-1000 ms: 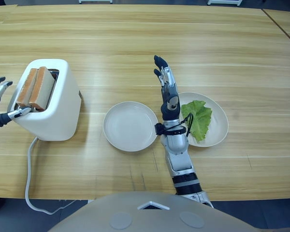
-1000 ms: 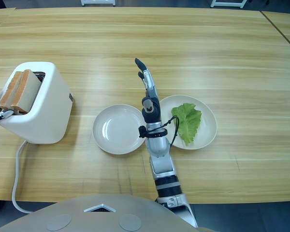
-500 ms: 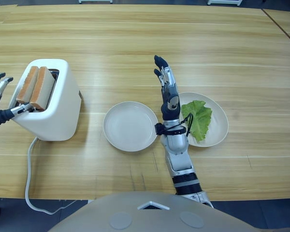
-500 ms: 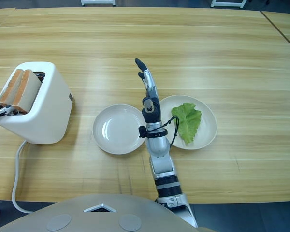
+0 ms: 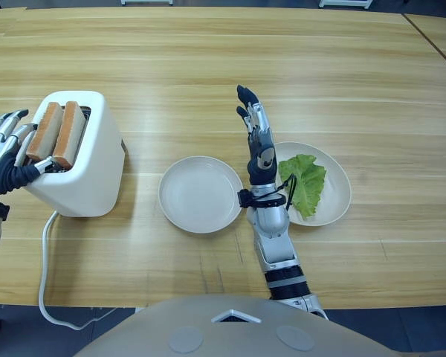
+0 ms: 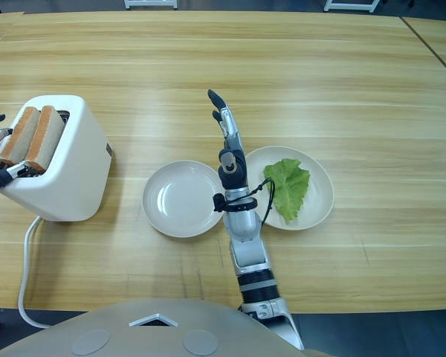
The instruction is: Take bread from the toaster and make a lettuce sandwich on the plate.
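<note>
A white toaster (image 5: 82, 160) stands at the left of the wooden table with two slices of bread (image 5: 58, 134) sticking up from its slots. My left hand (image 5: 6, 152) is at the toaster's left side, fingers spread and open, close to the outer slice. An empty white plate (image 5: 200, 193) sits in the middle. To its right a second plate (image 5: 334, 195) holds a lettuce leaf (image 5: 304, 182). My right hand (image 5: 256, 134) stands edge-up between the two plates, fingers straight, open, holding nothing.
The toaster's white cord (image 5: 46, 271) trails off the table's front edge at the left. Bare wooden tabletop (image 5: 282, 59) stretches behind the plates and toaster.
My left hand has come in from the left edge toward the toaster, now right beside the bread slices. The right arm has not moved.
</note>
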